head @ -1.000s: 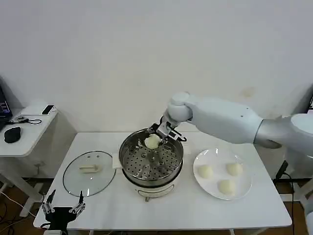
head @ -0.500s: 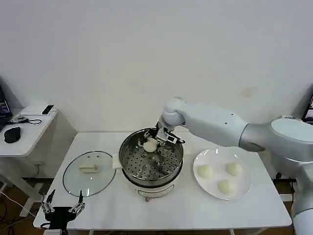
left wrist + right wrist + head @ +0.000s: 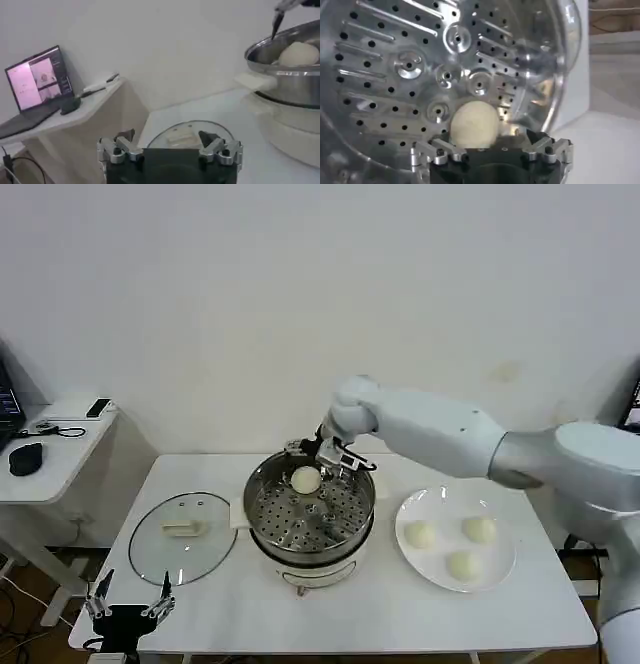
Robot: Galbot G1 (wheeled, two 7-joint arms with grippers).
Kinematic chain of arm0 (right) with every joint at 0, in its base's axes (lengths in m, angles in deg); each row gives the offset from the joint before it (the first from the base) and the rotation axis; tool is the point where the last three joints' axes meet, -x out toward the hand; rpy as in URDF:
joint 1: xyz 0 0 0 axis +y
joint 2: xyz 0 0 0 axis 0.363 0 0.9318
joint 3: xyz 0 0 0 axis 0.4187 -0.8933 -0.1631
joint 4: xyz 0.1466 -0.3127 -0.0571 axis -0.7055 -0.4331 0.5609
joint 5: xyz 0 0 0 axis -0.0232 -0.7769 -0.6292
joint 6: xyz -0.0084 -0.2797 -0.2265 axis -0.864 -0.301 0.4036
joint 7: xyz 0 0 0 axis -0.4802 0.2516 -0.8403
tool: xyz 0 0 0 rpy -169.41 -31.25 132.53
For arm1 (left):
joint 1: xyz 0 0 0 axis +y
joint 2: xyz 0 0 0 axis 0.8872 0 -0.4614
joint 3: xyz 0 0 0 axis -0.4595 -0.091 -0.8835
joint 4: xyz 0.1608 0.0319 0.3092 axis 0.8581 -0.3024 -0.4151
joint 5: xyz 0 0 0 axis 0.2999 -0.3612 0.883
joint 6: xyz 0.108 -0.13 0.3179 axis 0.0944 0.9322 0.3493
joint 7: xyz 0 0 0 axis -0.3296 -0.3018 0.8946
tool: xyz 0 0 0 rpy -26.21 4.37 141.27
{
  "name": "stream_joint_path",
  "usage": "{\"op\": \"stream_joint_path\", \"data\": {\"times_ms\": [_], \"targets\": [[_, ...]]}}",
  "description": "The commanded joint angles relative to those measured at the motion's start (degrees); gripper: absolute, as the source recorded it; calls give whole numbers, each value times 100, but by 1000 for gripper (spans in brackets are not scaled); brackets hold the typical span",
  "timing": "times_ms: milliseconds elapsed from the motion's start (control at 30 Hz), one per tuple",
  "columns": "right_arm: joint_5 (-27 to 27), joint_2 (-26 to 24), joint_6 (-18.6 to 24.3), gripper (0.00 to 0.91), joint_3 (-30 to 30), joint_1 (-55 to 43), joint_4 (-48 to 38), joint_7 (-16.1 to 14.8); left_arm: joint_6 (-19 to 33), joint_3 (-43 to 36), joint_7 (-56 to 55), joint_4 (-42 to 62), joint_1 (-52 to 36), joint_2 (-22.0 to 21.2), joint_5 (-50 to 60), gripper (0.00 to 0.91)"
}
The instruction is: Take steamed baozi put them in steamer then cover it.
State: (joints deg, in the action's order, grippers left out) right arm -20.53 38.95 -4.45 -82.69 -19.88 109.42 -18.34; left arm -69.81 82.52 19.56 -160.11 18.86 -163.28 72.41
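Inside steamer (image 3: 380,65), baozi (image 3: 473,125) between spread right gripper (image 3: 490,152) fingers (image 3: 435,150).

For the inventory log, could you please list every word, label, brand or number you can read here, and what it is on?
No text can be read.
Laptop screen: pink window with small marks, too blurred to read.
Steamer, glass lid, plate: no visible markings.

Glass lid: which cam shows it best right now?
Head view. The glass lid lies flat on the table, whole outline and handle visible, beside the steamer on the robot's left. The left wrist view catches part of it behind the left gripper. The right wrist view faces into the steamer tray.
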Motion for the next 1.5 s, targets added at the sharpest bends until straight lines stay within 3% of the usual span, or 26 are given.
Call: {"op": "stream_joint_path", "data": {"times_ms": [33, 267, 400, 533, 767, 1500], "targets": [[861, -1746, -1402, 907, -63, -689, 1375, -119, -5, 0, 3, -28, -2, 4, -6, 907], [642, -3364, -2186, 907, -3, -358, 1781, -151, -76, -88, 35, -60, -113, 138, -32, 907], [598, -3858, -2612, 907, -87, 108, 1921, -136, -120, -119, 57, -79, -198, 211, -45, 907], [616, -4030, -2888, 907, -136, 604, 2088, -132, -120, -93, 54, -135, -247, 305, -49, 907], [911, -3948, -3163, 907, 103, 1285, 2123, -55, -163, -59, 78, -134, -292, 365, -43, 907], [953, -2590, -3385, 907, 1012, 2645, 813, 81, -169, 115, 109, -61, -282, 344, -58, 907]]}}
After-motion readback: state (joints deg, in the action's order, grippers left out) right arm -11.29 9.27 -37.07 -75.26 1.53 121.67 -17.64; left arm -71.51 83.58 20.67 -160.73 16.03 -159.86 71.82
